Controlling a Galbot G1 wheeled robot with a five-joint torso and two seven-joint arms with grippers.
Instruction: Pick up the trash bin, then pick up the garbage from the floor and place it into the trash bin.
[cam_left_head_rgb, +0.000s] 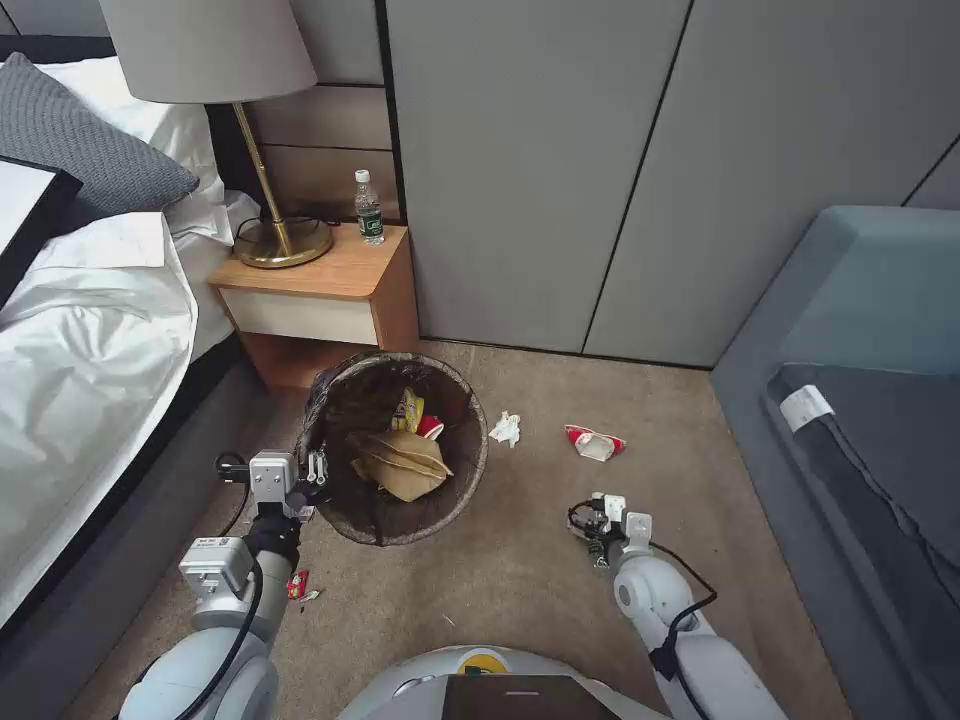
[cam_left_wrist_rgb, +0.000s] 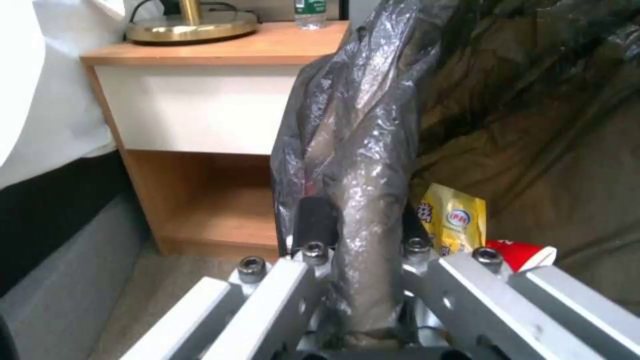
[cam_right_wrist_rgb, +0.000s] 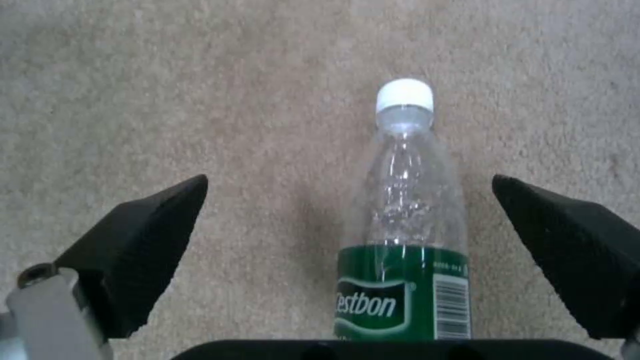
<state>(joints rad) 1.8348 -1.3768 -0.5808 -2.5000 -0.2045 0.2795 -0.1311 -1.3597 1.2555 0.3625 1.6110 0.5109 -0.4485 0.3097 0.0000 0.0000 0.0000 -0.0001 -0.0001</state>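
My left gripper (cam_left_head_rgb: 316, 468) is shut on the near-left rim of the trash bin (cam_left_head_rgb: 482, 450), pinching the dark bag liner (cam_left_wrist_rgb: 360, 125). Inside the bin lie a brown paper bag (cam_left_head_rgb: 405, 465), a yellow wrapper (cam_left_wrist_rgb: 453, 225) and a red cup (cam_left_wrist_rgb: 520, 252). My right gripper (cam_left_head_rgb: 603, 520) hangs open low over the carpet, its fingers on either side of a clear green-labelled bottle (cam_right_wrist_rgb: 407, 220) lying flat, without touching it. More garbage lies on the floor: a white tissue (cam_left_head_rgb: 506, 428), a crushed red-and-white cup (cam_left_head_rgb: 594, 442) and a tiny red wrapper (cam_left_head_rgb: 297, 585).
A wooden nightstand (cam_left_head_rgb: 330, 290) with a brass lamp and an upright water bottle (cam_left_head_rgb: 369, 208) stands just behind the bin. The bed (cam_left_head_rgb: 90, 340) runs along the left, a grey sofa (cam_left_head_rgb: 850, 400) along the right, and grey wall panels close the far side.
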